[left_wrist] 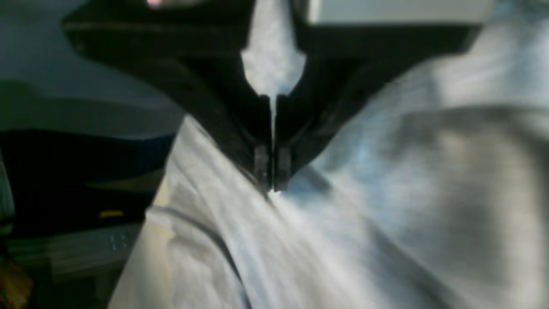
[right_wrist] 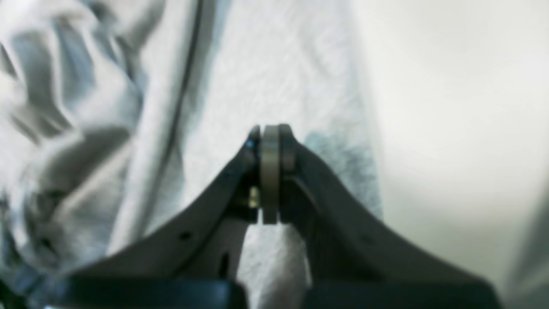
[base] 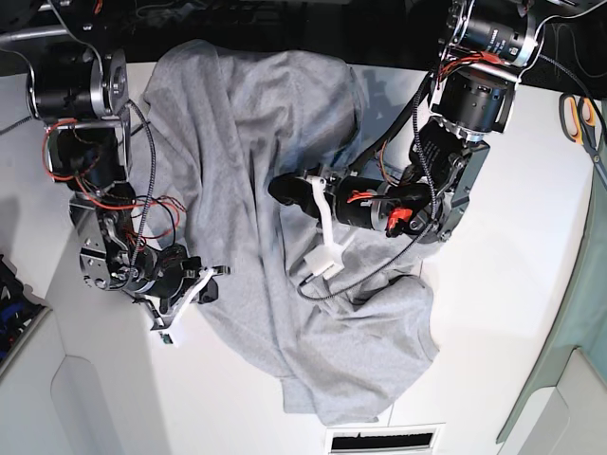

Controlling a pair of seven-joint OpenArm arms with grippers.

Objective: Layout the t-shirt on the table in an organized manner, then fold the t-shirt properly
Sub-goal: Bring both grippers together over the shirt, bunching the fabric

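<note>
The heather-grey t-shirt (base: 256, 142) lies crumpled and slanted across the white table (base: 503, 313), from the back edge to the front. No lettering shows. My left gripper (base: 278, 188) is over the middle of the shirt. In the left wrist view the left gripper (left_wrist: 272, 182) is shut, pinching a ridge of the t-shirt (left_wrist: 386, 193). My right gripper (base: 211, 282) is at the shirt's left edge. In the right wrist view the right gripper (right_wrist: 270, 171) is shut on a fold of the t-shirt (right_wrist: 279, 64), with the bare table (right_wrist: 450, 107) beside it.
Orange-handled scissors (base: 574, 114) lie at the table's far right. A slotted vent (base: 384, 441) sits at the front edge. Loose cables (base: 332, 284) from the left arm hang over the shirt. Dark clutter lies beyond the table's back edge.
</note>
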